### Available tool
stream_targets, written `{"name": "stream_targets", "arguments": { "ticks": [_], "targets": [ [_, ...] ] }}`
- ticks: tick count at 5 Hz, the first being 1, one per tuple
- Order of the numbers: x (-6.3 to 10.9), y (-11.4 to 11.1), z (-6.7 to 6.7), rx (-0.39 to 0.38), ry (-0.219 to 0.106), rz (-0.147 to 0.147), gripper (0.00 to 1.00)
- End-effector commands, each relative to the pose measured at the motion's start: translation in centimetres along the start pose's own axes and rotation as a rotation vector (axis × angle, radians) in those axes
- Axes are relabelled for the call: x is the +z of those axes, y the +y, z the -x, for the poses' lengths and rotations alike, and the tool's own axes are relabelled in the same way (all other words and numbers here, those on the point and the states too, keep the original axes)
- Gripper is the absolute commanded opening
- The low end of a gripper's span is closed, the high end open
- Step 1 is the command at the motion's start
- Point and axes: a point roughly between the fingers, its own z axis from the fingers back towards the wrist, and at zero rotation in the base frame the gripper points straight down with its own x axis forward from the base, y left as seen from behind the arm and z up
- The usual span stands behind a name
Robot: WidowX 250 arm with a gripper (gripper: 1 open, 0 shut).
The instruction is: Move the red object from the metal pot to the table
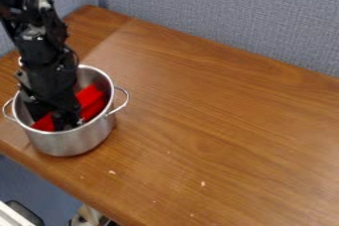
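The metal pot [73, 141] stands on the table [219, 111] near its front-left corner. Inside it lies the red object [90, 98], showing to the right of the black arm and as a sliver at the lower left. My gripper [56, 113] points straight down into the pot, its fingers low over the red object's middle. The arm's dark body and the pot's rim hide the fingertips, so I cannot tell whether they touch or clasp the object.
The table's front edge [54, 175] runs close below the pot, with open floor beyond it. A grey-blue wall [239, 12] stands behind the table. The wood to the right of the pot stretches wide toward the far corner.
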Motion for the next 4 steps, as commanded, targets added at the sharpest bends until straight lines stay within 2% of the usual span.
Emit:
{"name": "stream_targets", "arguments": {
  "ticks": [1, 3, 4],
  "targets": [
    [1.3, 0.0, 0.1, -0.015, -0.032, -0.030, 0.00],
    [2.5, -1.5, 0.9, 0.015, -0.040, -0.043, 0.00],
    [2.7, -1.9, 0.4, -0.027, -0.067, -0.046, 0.00]
  ]
}}
